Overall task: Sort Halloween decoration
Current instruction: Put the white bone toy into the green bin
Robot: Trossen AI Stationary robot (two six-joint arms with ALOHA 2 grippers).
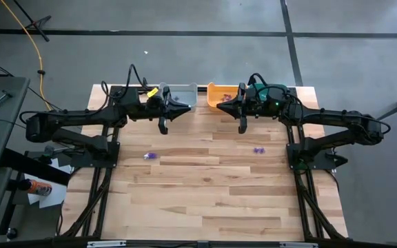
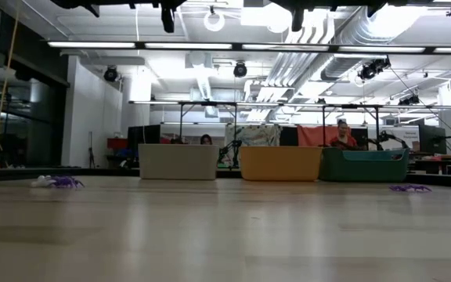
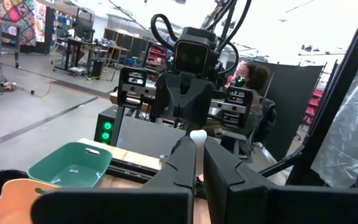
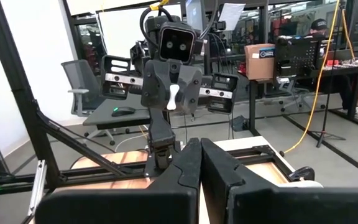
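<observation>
Two small purple Halloween decorations lie on the wooden table (image 1: 205, 200): one left of centre (image 1: 151, 156) (image 2: 63, 182), one right of centre (image 1: 258, 149) (image 2: 409, 188). My left gripper (image 1: 187, 107) (image 3: 196, 152) and my right gripper (image 1: 220, 105) (image 4: 196, 149) hang high over the table's far part. They point level at each other, tips a short way apart. Both are shut, the left on a small white thing, the right with nothing between the fingers, well above the decorations.
Three bins stand in a row along the far edge: grey (image 2: 178, 161) (image 1: 181, 93), orange (image 2: 280, 163) (image 1: 220, 95) and teal (image 2: 364, 164), the last mostly under my right arm in the high view. People sit in the room beyond (image 2: 341, 135).
</observation>
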